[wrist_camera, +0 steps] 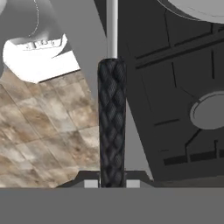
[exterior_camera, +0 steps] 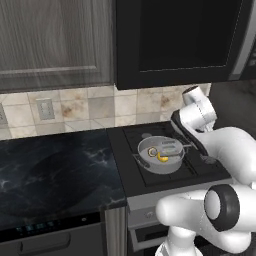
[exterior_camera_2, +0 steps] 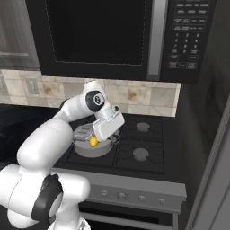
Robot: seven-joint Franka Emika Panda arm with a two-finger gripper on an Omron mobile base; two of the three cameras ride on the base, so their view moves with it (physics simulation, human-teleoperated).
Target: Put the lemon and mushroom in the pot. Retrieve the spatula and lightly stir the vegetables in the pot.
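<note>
The grey pot (exterior_camera: 145, 161) (exterior_camera_2: 101, 150) stands on the stove's front left burner. Inside it lie the yellow lemon (exterior_camera: 162, 158) (exterior_camera_2: 93, 141) and, just left of it, the small brownish mushroom (exterior_camera: 151, 151). The spatula's light grey head (exterior_camera: 170, 147) (exterior_camera_2: 83, 133) rests in the pot above the vegetables. Its shaft runs out over the right rim. In the hand view my gripper (wrist_camera: 112, 183) is shut on the spatula's dark textured handle (wrist_camera: 112, 122), one fingertip (wrist_camera: 91, 184) on each side. My white hand (exterior_camera_2: 108, 126) hangs tilted over the pot's right edge.
A black microwave (exterior_camera_2: 103, 36) hangs low over the stove. Bare burners (exterior_camera_2: 140, 154) lie to the right of the pot. A dark marble counter (exterior_camera: 55, 170) stretches to the left, with a tiled backsplash (exterior_camera: 80, 107) behind. A dark tall panel (exterior_camera_2: 206, 148) closes off the right side.
</note>
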